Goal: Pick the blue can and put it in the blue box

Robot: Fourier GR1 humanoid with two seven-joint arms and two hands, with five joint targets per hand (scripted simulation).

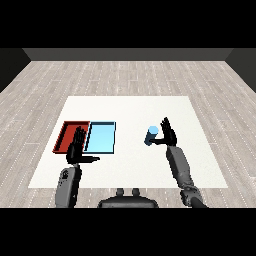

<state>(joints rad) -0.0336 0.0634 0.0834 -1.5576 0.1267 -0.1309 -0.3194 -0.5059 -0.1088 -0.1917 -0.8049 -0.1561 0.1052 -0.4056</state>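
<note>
Just left of the right hand [169, 134], the blue can [151, 135] stands upright on the table [130, 165], beside straight, spread fingers [165, 124] holding nothing; the blue tray [100, 137] lies farther left.

My rig, head view. Two forearms come in from the near corners, both grey and built in segments.

Left forearm [67, 184], near left: a thick, rounded grey casing with a small black mark on its upper face. It darkens toward the wrist.

Right forearm [180, 169], near right: a slimmer, longer grey casing with a visible joint break partway along, and a darker, knobbly section at its near end.

Left hand [76, 150]: all black, slim fingers plus a thumb.

Right hand [168, 134]: the same black, same slim fingers and thumb.

I can't make out any cables or screws.
</note>
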